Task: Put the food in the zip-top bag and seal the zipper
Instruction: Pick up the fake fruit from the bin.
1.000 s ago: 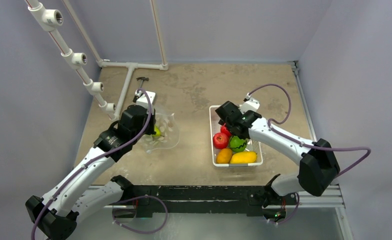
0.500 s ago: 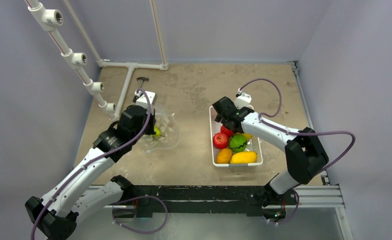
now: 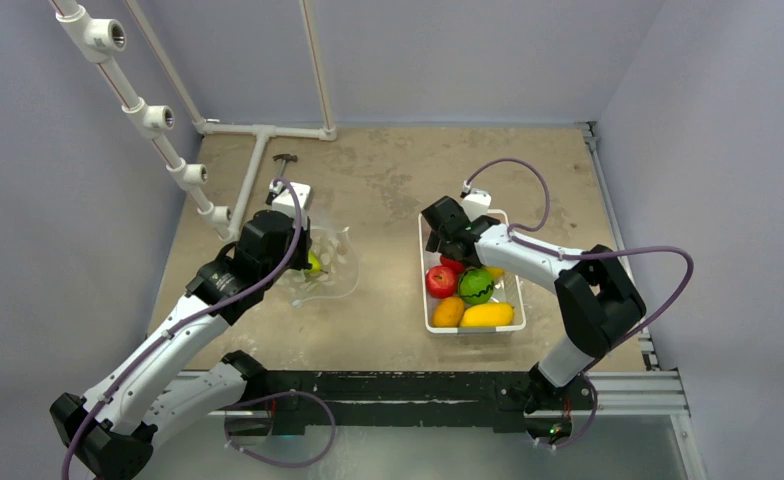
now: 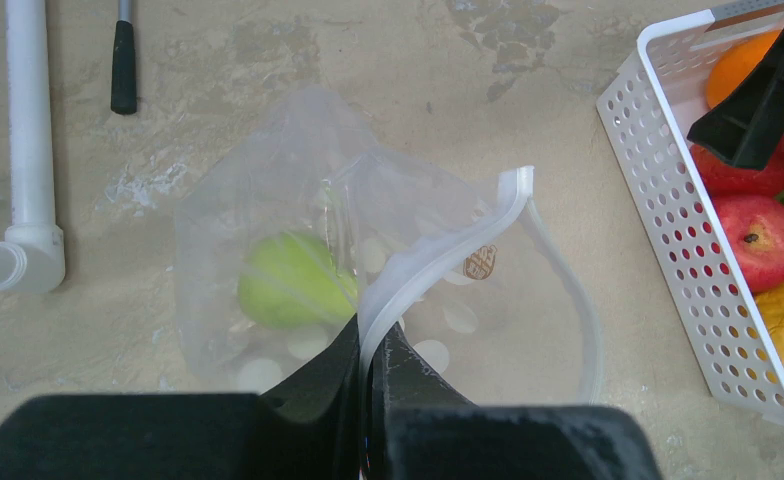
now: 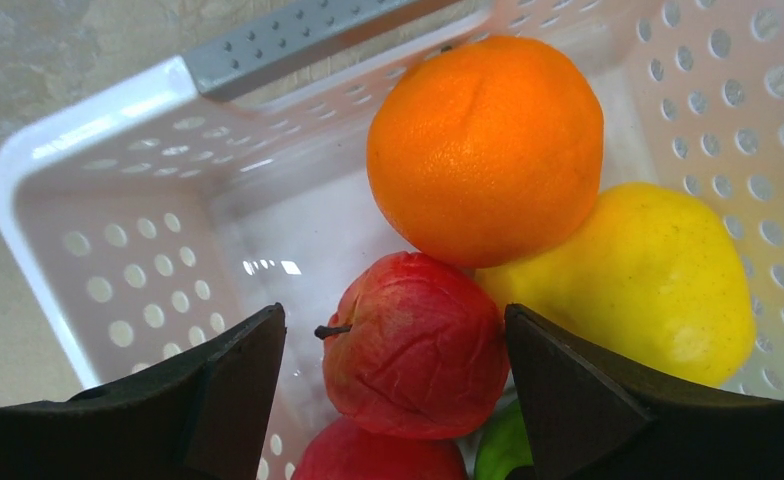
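The clear dotted zip-top bag (image 4: pixel 268 250) lies open on the table (image 3: pixel 323 275), with one green fruit (image 4: pixel 293 282) inside. My left gripper (image 4: pixel 373 335) is shut on the zipper strip (image 4: pixel 438 240) and holds the mouth up. The white slotted basket (image 3: pixel 430 322) holds the other fruits: an orange (image 5: pixel 483 145), a yellow one (image 5: pixel 648 280), a red apple (image 5: pixel 418 345), another red one (image 5: pixel 373 455) and a green one (image 3: pixel 476 286). My right gripper (image 5: pixel 398 350) is open inside the basket, its fingers on either side of the red apple, apart from it.
White pipes (image 3: pixel 258 160) run along the table's far left, with a small black-handled tool (image 4: pixel 123 65) beside them. The basket's grey handle bar (image 5: pixel 298 40) and perforated walls (image 4: pixel 668 210) close in around my right gripper.
My right gripper has moved down and a little left in the basket, over the red apple. The left arm and the bag have not moved.
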Available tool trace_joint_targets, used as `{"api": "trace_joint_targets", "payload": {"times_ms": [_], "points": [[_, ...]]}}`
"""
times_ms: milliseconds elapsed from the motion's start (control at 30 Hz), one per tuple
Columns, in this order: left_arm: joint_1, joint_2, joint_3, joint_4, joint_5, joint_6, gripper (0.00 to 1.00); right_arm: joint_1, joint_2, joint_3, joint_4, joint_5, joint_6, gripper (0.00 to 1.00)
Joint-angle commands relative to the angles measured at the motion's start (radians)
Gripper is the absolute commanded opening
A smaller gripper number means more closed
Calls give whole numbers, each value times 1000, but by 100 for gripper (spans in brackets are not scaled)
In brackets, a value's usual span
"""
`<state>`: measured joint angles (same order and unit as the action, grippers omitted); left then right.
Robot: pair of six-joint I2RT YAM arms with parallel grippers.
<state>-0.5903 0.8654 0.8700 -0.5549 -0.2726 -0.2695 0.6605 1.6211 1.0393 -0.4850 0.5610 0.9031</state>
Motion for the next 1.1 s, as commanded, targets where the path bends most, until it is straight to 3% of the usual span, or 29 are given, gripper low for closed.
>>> {"api": "trace_joint_targets", "payload": {"times_ms": [0, 333, 767, 1067], "points": [[0, -11, -3, 43, 7, 0, 0, -3, -4, -15, 2, -7, -38, 82], [0, -6, -2, 43, 13, 2, 0, -3, 0, -38, 27, -41, -80, 78], [0, -3, -3, 41, 9, 2, 0, -3, -37, -18, 21, -53, -104, 33], [0, -3, -3, 42, 9, 2, 0, -1, -134, 46, -2, -31, -104, 17]]}}
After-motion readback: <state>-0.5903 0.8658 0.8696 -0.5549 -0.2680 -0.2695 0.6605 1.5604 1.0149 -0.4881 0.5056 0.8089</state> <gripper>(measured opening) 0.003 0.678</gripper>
